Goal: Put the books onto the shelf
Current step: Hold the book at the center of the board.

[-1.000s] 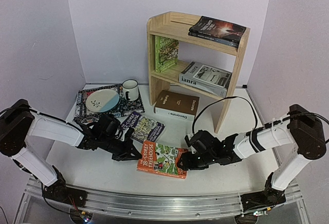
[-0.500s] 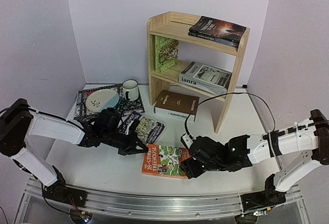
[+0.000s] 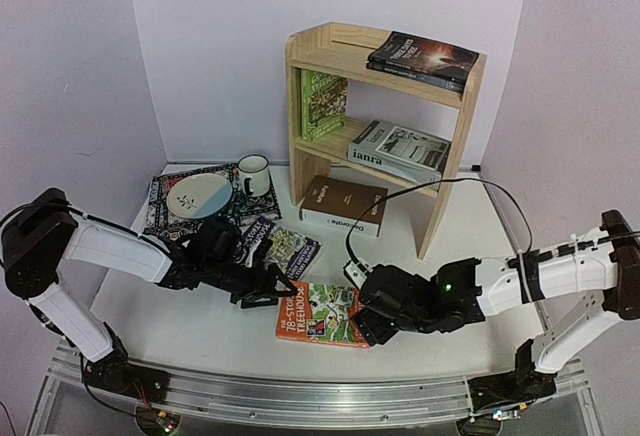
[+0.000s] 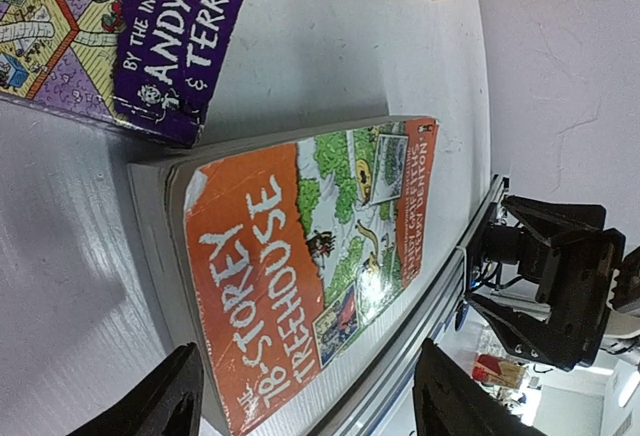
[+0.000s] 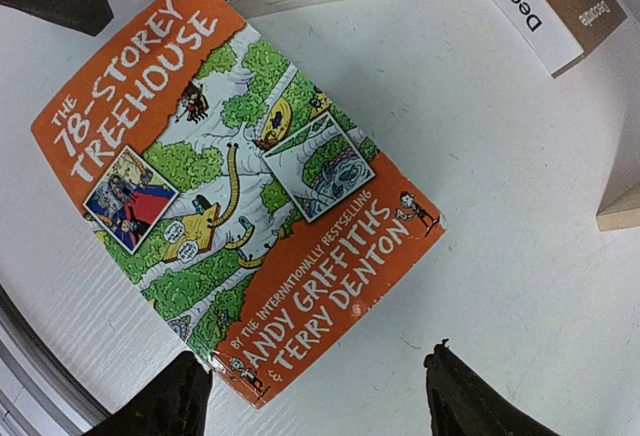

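Books are split between shelf (image 3: 447, 171) and table (image 3: 180, 316): two dark books (image 3: 422, 59) lie on the top board, a green book (image 3: 322, 104) stands beside a flat grey book (image 3: 398, 151) on the lower board, and Decorate (image 3: 345, 206), the purple paperback (image 3: 282, 246) and the orange paperback (image 3: 322, 314) lie flat on the table. At opposite ends of the orange paperback, the left gripper (image 4: 308, 346) and right gripper (image 5: 315, 356) sit low, jaws spread wide, holding nothing.

Both arms reaching low inward, left gripper (image 3: 274, 293) spread, right gripper (image 3: 360, 318) spread
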`<state>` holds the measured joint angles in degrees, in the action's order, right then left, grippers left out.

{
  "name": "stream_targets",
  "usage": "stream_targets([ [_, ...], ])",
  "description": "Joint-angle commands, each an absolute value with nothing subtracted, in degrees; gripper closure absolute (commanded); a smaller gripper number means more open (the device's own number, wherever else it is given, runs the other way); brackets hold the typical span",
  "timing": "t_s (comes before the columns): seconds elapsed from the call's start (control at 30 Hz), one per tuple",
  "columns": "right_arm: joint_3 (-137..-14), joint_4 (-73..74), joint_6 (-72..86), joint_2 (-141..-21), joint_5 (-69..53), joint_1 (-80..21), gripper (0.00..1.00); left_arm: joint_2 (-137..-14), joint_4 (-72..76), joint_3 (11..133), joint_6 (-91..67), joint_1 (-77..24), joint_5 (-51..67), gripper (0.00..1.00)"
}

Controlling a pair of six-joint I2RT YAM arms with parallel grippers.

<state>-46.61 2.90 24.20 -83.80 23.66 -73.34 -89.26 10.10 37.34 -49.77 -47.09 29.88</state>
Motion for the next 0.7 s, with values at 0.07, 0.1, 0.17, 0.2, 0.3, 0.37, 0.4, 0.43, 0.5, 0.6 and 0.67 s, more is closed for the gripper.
stream_targets([
  [0.07, -50.3, 6.3, 30.5, -88.5, 26.8, -73.7, 0.35, -92.7, 11.1, 38.7, -45.0, -48.5, 27.8, 0.31],
  [0.1, -51.0, 7.2, 31.3, -89.7, 27.1, -73.7, 0.35, -93.1, 11.1, 39.0, -44.5, -48.8, 27.6, 0.31],
  [0.17, -52.3, 9.3, 33.2, -91.5, 28.0, -73.5, 0.34, -93.9, 11.0, 39.3, -44.1, -49.1, 27.2, 0.31],
  [0.2, -52.6, 10.0, 33.9, -92.1, 27.9, -73.2, 0.34, -94.2, 11.0, 39.4, -44.0, -49.1, 27.1, 0.32],
  [0.3, -51.9, 10.3, 36.3, -92.4, 24.9, -71.6, 0.35, -95.0, 11.0, 40.0, -43.6, -49.2, 27.4, 0.39],
  [0.37, -51.2, 10.2, 37.1, -92.2, 23.3, -70.2, 0.39, -95.6, 11.0, 40.3, -43.5, -49.2, 27.5, 0.43],
  [0.4, -50.5, 10.0, 37.5, -92.0, 22.2, -69.6, 0.41, -95.7, 11.0, 40.4, -43.4, -49.2, 27.6, 0.45],
  [0.43, -49.6, 9.5, 37.7, -91.7, 21.2, -68.8, 0.43, -95.8, 11.0, 40.5, -43.4, -49.2, 27.5, 0.46],
  [0.5, -47.2, 7.1, 37.8, -91.0, 18.0, -67.5, 0.46, -95.9, 11.0, 40.5, -43.4, -49.2, 27.3, 0.47],
  [0.6, -45.1, 4.2, 37.3, -91.0, 13.8, -66.5, 0.53, -96.2, 11.0, 40.7, -43.4, -49.2, 27.3, 0.48],
  [0.67, -45.1, 4.2, 37.5, -92.0, 13.4, -66.2, 0.59, -96.4, 11.0, 40.8, -43.5, -49.3, 27.4, 0.49],
])
